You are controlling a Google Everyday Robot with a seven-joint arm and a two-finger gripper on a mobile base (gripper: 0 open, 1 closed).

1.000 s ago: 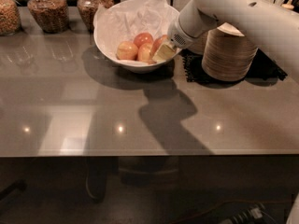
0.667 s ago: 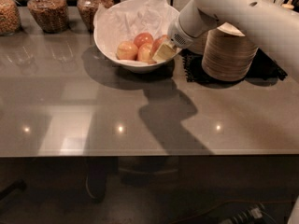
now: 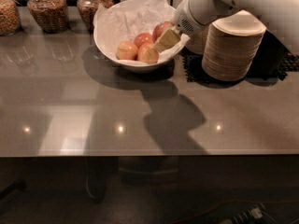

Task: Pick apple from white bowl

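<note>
The white bowl [image 3: 110, 43] stands at the back of the table, lined with crumpled white paper. Three apples lie in it: a pale one [image 3: 126, 50] at the left, a small red one [image 3: 143, 39] behind, and a yellow-pink one [image 3: 148, 54] in front. The apple [image 3: 161, 29], red-orange, sits higher, at the bowl's right rim, against my gripper [image 3: 167, 38]. The gripper comes in from the right and is closed on this apple. One tan finger [image 3: 168, 40] shows in front of it; the other is hidden.
A tall stack of beige disposable bowls [image 3: 233, 48] stands just right of the white bowl on a black mat [image 3: 196, 69]. Three glass jars [image 3: 46, 10] of dry food line the back left edge. The table's front edge runs across the lower half.
The gripper has risen a little at the bowl's right rim. A red-orange apple that was partly hidden before now sits higher at the gripper. The three other apples have not moved.
</note>
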